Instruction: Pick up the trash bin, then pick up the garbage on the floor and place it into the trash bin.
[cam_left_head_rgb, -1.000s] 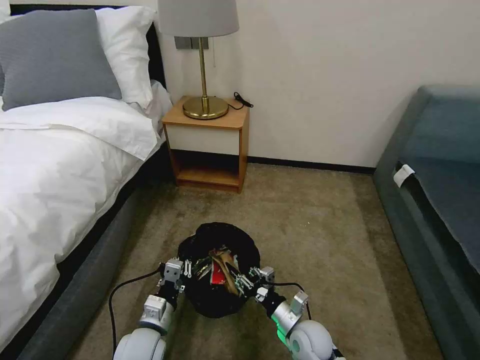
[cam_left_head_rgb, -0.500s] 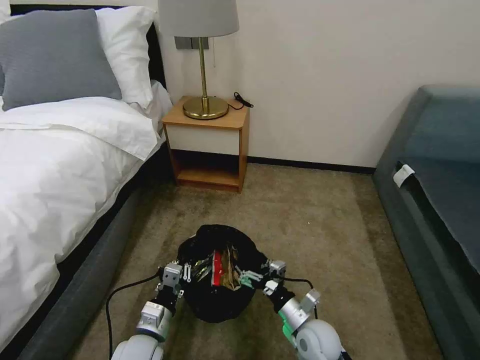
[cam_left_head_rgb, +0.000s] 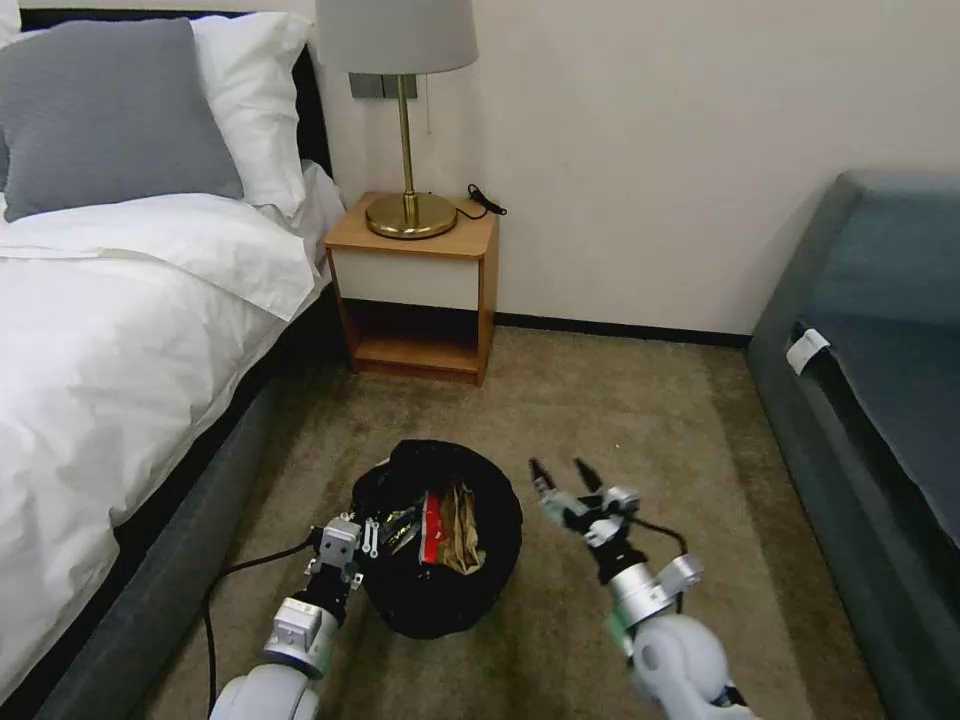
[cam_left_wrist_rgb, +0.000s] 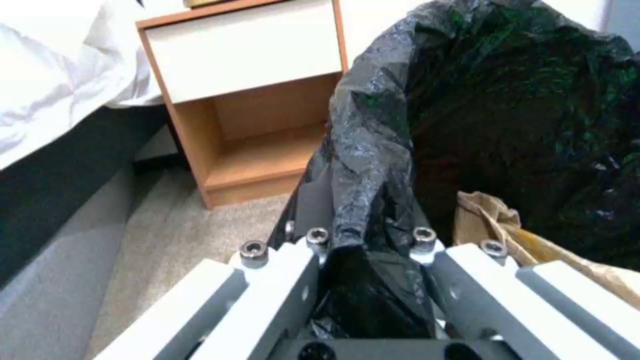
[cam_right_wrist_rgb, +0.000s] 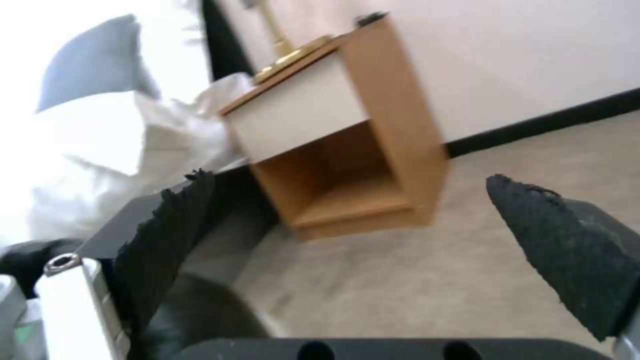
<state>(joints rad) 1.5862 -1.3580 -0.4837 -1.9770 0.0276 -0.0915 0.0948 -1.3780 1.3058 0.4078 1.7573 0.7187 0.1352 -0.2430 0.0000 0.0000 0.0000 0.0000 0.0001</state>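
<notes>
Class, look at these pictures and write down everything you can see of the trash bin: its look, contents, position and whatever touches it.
The trash bin is small and round, lined with a glossy, crinkled black plastic bag. It is held above the beige carpet between the bed and the couch. Inside lie a red-white packet, tan paper and a shiny wrapper. The left gripper is shut on its bagged rim; the right gripper hangs open beside it, apart.

Even soft indoor light, blown-out white bedding (cam_right_wrist_rgb: 87, 145), motion blur in right wrist view
</notes>
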